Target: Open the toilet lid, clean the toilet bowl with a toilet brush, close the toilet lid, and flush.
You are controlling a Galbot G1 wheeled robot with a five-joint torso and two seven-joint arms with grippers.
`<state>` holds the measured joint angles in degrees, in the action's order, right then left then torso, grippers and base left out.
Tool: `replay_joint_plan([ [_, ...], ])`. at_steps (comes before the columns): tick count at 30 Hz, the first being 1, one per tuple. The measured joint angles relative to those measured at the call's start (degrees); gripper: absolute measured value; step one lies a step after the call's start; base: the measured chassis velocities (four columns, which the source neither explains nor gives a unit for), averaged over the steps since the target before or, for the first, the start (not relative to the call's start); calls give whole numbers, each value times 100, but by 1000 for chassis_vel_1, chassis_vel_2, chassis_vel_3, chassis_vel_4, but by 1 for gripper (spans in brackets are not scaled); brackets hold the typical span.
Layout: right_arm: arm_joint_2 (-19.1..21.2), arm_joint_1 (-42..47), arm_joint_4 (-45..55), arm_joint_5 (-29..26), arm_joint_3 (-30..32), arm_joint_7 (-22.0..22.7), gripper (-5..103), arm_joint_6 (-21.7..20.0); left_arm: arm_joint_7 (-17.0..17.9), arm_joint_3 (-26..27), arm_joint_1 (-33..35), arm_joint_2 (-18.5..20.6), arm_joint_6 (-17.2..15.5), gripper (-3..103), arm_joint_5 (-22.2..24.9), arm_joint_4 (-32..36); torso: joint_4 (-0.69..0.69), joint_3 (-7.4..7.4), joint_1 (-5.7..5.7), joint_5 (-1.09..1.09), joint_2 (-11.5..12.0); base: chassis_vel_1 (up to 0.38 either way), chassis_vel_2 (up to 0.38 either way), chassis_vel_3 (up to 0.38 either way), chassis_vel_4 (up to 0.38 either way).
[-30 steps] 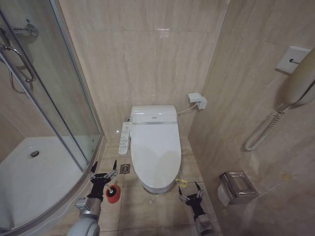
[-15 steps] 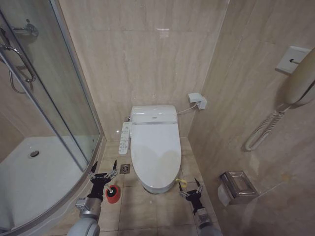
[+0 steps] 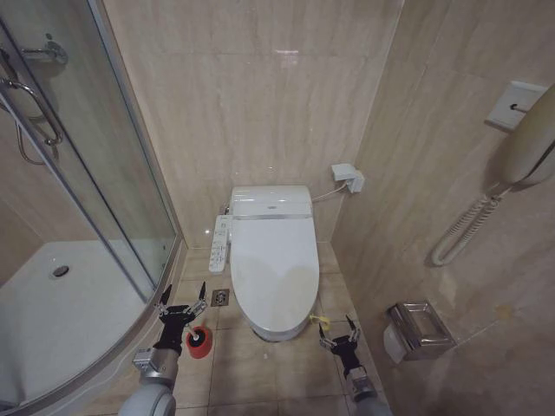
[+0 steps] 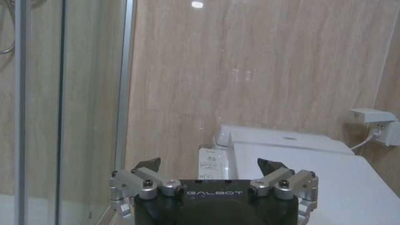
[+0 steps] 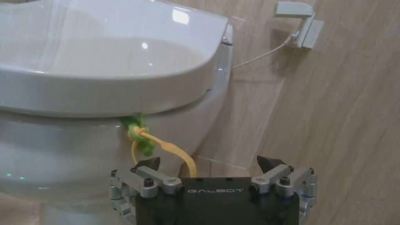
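1. The toilet lid [image 3: 274, 260] lies shut, flat over the toilet bowl [image 5: 75, 136]; glossy and hard, it looks slippery to pinch, though probably light on its hinge.
2. A green-and-yellow strap [image 5: 153, 147] hangs from the lid's front rim; soft and looped, it seems the sensible place to take hold.
3. The right end effector [image 3: 339, 334] hovers just in front of the lid's rim, fingers spread, grasping nothing.
4. The left end effector [image 3: 181, 305] waits beside the lid, released, above the toilet brush [image 3: 199, 341] on the floor.

Evenly and warmly lit from overhead; lamp glare on glossy wall tiles [image 3: 286, 57] and toilet lid [image 5: 112, 42]; soft shadows, slight edge distortion.
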<state>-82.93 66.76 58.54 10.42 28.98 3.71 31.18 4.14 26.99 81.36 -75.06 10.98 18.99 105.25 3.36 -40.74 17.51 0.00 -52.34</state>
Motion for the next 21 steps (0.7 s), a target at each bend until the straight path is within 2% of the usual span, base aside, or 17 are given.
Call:
replay_joint_plan([
  [21, 90, -48, -237, -23, 53, 15, 102, 105, 0, 0, 0, 0, 0, 100, 0, 0, 0, 0, 0, 0, 0, 0, 0, 0, 0],
])
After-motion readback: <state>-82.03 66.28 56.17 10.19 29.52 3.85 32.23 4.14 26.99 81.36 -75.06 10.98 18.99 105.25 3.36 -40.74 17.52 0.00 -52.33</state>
